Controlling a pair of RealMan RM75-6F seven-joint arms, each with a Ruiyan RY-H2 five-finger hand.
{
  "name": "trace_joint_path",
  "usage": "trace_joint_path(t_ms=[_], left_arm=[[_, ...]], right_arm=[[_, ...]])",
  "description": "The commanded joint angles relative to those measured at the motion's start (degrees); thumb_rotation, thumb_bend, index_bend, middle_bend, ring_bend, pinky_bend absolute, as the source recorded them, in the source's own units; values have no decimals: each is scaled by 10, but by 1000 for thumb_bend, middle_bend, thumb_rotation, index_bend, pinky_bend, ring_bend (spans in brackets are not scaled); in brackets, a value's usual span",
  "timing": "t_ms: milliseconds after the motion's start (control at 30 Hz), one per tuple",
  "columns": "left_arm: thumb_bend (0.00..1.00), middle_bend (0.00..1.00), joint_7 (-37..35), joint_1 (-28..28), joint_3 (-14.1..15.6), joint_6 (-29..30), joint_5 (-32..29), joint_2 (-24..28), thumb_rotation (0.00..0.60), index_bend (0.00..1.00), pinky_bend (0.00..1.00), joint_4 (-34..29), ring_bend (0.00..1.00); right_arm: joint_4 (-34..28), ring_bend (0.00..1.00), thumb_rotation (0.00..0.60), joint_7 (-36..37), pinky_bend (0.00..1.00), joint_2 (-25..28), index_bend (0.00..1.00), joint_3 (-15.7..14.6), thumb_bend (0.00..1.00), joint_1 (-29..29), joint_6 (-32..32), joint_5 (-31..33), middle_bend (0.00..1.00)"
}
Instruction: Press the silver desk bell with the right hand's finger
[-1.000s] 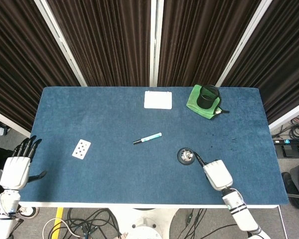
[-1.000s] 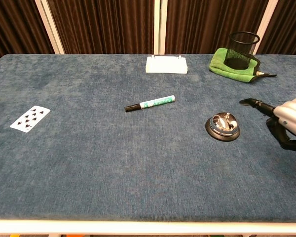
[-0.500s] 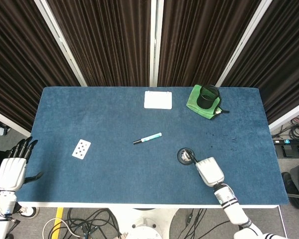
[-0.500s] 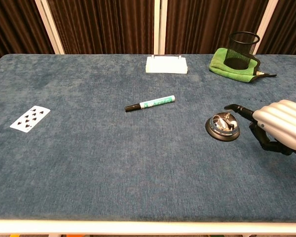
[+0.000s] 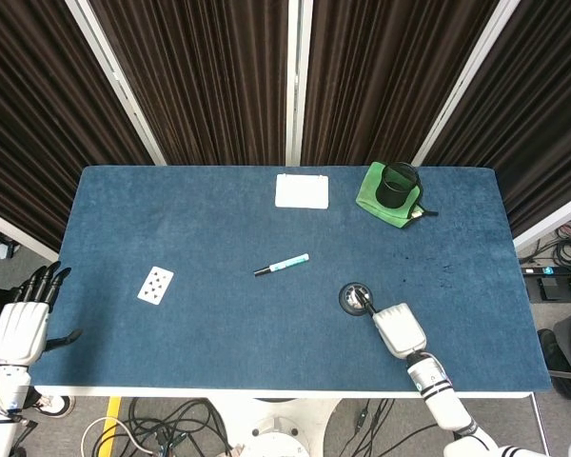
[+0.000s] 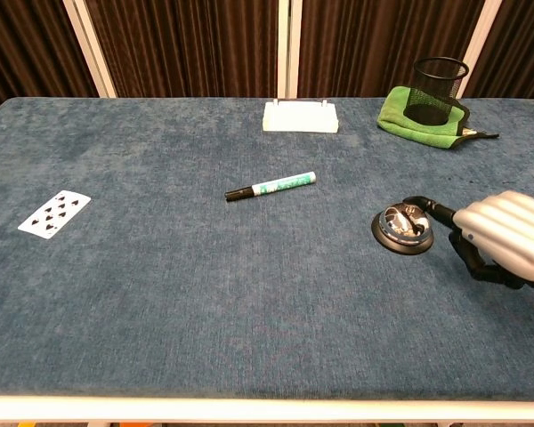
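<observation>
The silver desk bell (image 5: 353, 298) (image 6: 400, 229) sits on its black base on the blue table, right of centre. My right hand (image 5: 398, 328) (image 6: 503, 240) lies just right of it, its other fingers curled under. One black finger (image 6: 430, 208) reaches out over the bell, and its tip is at the bell's top; whether it touches I cannot tell. My left hand (image 5: 23, 325) hangs off the table's left edge with its fingers apart, holding nothing. It shows only in the head view.
A green-and-black marker (image 5: 282, 265) (image 6: 271, 187) lies at the table's middle. A playing card (image 5: 155, 285) (image 6: 53, 213) is at the left. At the back stand a white box (image 5: 302, 190) (image 6: 301, 116) and a black mesh cup (image 5: 398, 185) (image 6: 438, 92) on a green cloth (image 6: 399, 116).
My right hand has moved left toward the bell, bringing its extended finger from beside the bell to over its top. The left hand drifted slightly down and outward.
</observation>
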Motion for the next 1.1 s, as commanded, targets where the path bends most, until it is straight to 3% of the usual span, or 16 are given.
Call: trace_joint_path(t_ms=[33,433,767,1100], left_arm=[[27,11,1,0,0,0,1,0,600,90,162,-1,0],[27,11,3,0,0,-1,0,0,600,90,162,-2,0],[27,11,3,-1,0,0,4,1,600,90,162,-4,0],[26,11,7,0,-1,0,2,2,600,90,162,-7,0]], right_arm=[[-10,802,600,8,735,8,18,-1,1000,-2,16,-10,889],[17,802,600,6,735,-4,19,-14,1000,-2,-12,12,889],[-6,802,600,21,735,14,19,-12,1000,-6,30,-14,889],[2,802,600,7,735,9,31,-19,1000,-4,-4,12,889]])
